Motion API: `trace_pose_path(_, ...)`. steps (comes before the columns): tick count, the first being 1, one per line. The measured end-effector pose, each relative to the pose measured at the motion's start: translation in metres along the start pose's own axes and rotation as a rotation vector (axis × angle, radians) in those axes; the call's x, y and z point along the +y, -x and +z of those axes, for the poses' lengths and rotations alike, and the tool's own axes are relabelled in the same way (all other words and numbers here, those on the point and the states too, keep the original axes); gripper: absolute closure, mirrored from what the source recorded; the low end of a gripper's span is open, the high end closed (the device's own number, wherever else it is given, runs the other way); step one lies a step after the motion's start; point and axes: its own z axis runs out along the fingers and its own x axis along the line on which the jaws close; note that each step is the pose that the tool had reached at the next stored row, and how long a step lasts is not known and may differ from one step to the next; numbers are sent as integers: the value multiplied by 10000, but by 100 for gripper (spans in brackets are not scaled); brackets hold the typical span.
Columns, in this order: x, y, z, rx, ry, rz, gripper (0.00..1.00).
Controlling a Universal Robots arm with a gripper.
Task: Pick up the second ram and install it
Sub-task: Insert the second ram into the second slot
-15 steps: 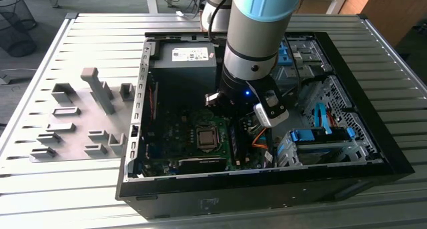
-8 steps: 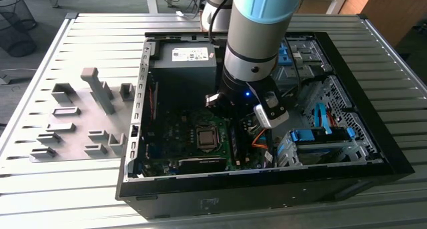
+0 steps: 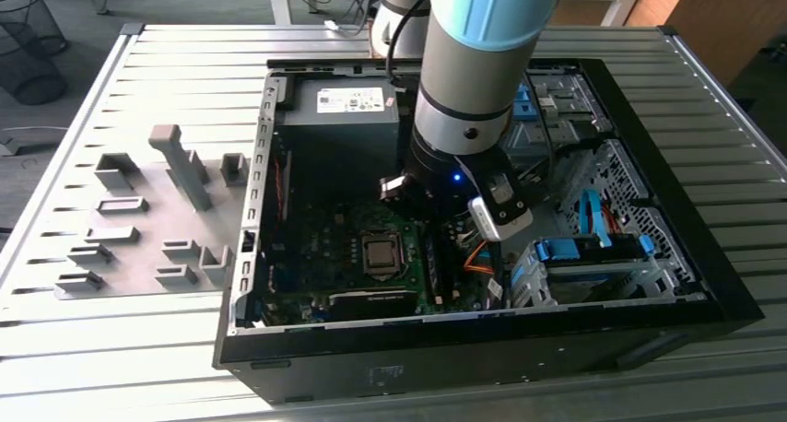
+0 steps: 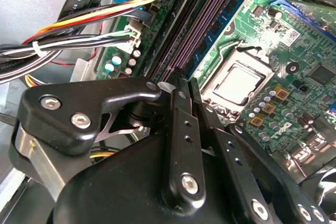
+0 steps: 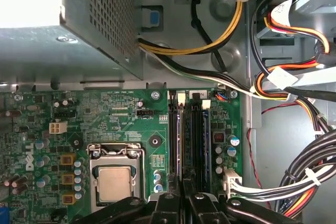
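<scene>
Second wrist view shows the second ram (image 4: 221,24), as I read it: a blue board with dark chips standing on edge in the bank of memory slots (image 4: 202,22), on the side facing the processor socket (image 4: 236,80). I cannot tell whether it sits fully home or whether the end latches are closed.

The gripper (image 4: 185,85) hangs directly over the same slots. Its fingers (image 4: 178,129) are drawn together with a bare slit between them, and nothing visible is pinched there.

In the first wrist view the slot bank runs along the motherboard's (image 5: 121,111) edge next to the bundled cables (image 5: 294,174), with the gripper (image 5: 184,199) at its near end. In the exterior view the arm (image 3: 462,118) reaches down into the open computer case (image 3: 688,210), which lies on the slatted table (image 3: 111,339) toward its far right corner.

The risk from here, in my judgement, is uneven pressure. A push off the board's middle would leave one end high, or load the slot sideways and bend the board. The cables just beside the slots could also snag the linkage.
</scene>
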Motion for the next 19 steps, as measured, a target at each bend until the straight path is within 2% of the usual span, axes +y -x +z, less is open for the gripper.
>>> trace_pose_path(19, 1, 38, 32, 11, 14, -207, 86)
